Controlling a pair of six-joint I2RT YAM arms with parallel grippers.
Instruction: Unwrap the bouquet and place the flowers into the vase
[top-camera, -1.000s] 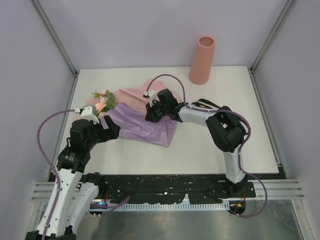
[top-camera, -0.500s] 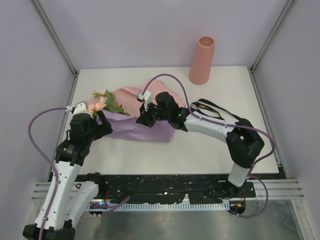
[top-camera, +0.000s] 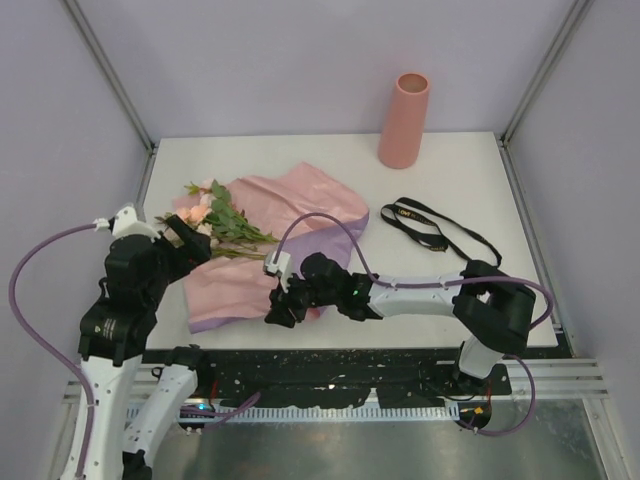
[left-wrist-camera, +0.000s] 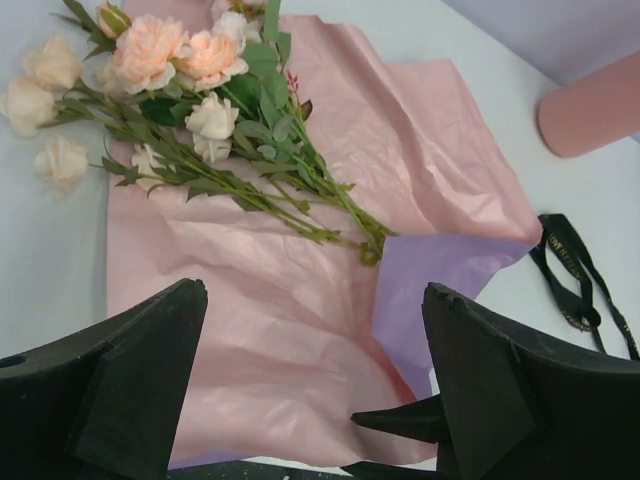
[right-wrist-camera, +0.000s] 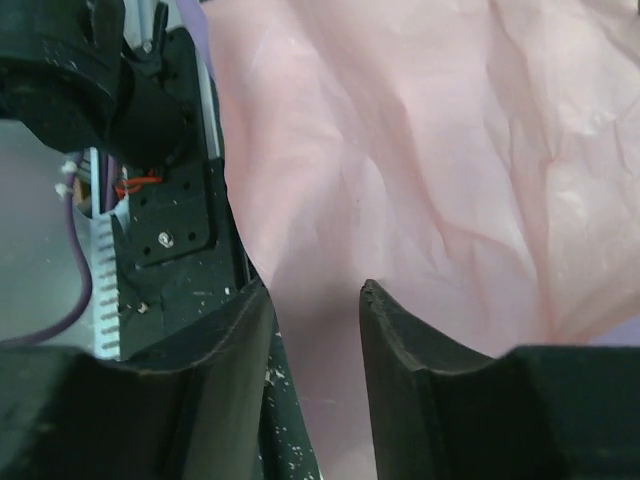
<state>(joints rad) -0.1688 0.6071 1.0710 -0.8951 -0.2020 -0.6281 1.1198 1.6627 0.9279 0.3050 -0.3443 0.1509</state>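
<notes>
We find the flowers lying loose on opened pink paper on the bench.
Our left hand is beside the blooms and our right hand at the paper's near edge; the vase stands upright at the back, and a black ribbon lies right of the paper.

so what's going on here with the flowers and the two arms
The unwrapping looks done. The wrapping paper lies spread open on the table, with the flowers lying loose on its far left part and the black ribbon off to the right. The right gripper sits low at the paper's near edge with its jaws apart. The left gripper is open and hovers beside the flowers. The vase stands at the back with no flowers in it.
</notes>
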